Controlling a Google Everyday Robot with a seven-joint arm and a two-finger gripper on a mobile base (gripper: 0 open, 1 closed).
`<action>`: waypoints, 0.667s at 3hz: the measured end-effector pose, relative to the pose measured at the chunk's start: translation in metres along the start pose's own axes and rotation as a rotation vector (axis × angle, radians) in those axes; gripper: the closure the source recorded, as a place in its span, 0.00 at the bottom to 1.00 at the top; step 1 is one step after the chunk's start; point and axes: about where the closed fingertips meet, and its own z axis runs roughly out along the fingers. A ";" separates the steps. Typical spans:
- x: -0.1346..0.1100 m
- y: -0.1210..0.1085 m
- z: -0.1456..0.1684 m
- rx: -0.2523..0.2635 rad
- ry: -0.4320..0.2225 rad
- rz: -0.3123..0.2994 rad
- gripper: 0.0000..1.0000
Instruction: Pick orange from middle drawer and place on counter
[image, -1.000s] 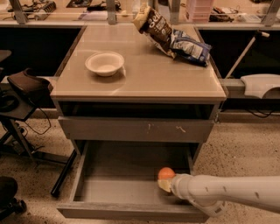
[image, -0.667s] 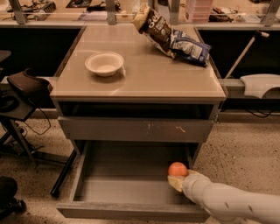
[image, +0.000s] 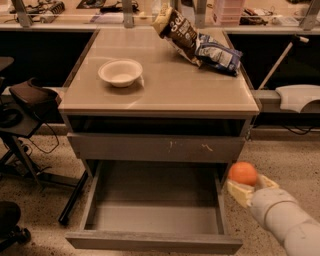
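— Orange (image: 243, 173) sits pinched in our pincer (image: 244, 186), right of the open middle drawer (image: 150, 242), below the desk (image: 190, 85) top.
— Rising, we may clip the desk edge and knock it loose.

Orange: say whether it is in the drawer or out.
Out: the pincer holds the orange up, right of the open middle drawer.

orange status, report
Gripper low right, shut on orange, held up beside the open middle drawer, right of it. Not yet on counter. White bowl left, snack bags at back right.
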 end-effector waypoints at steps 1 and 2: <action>-0.003 -0.034 -0.030 0.085 -0.019 0.022 1.00; -0.009 -0.034 -0.030 0.092 -0.027 0.017 1.00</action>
